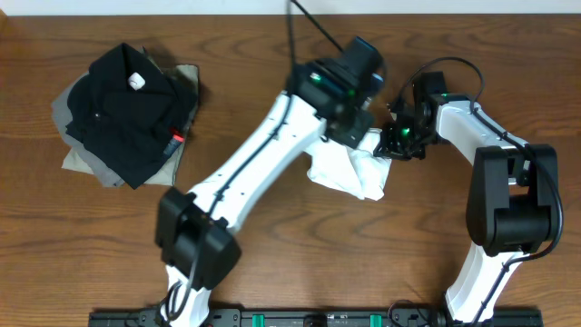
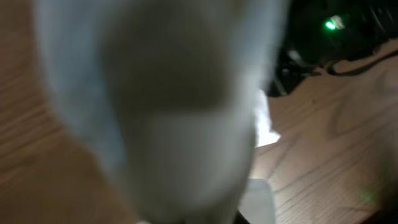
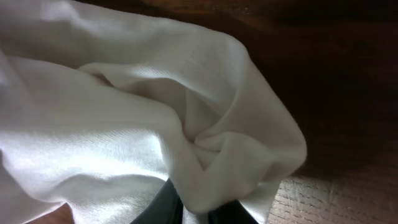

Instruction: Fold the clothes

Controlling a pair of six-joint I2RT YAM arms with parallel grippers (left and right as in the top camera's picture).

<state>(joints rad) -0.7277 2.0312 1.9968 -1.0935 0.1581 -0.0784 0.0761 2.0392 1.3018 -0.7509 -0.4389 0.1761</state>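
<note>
The clothes, a white T-shirt (image 1: 349, 173), lie bunched on the wooden table right of centre. My left gripper (image 1: 349, 127) sits over the shirt's far edge. In the left wrist view, blurred white cloth (image 2: 174, 112) fills most of the frame and hides the jaws, which are shut on the fabric. My right gripper (image 1: 392, 143) is at the shirt's upper right corner. In the right wrist view a twisted fold of the shirt (image 3: 211, 155) lies over its dark fingers (image 3: 158, 208). The shirt's print is hidden.
A black folded garment (image 1: 123, 109) with a white tag (image 1: 136, 80) lies on a grey folded garment (image 1: 86, 154) at the far left. The two wrists are close together above the shirt. Bare wood (image 1: 300, 263) lies in front of the shirt.
</note>
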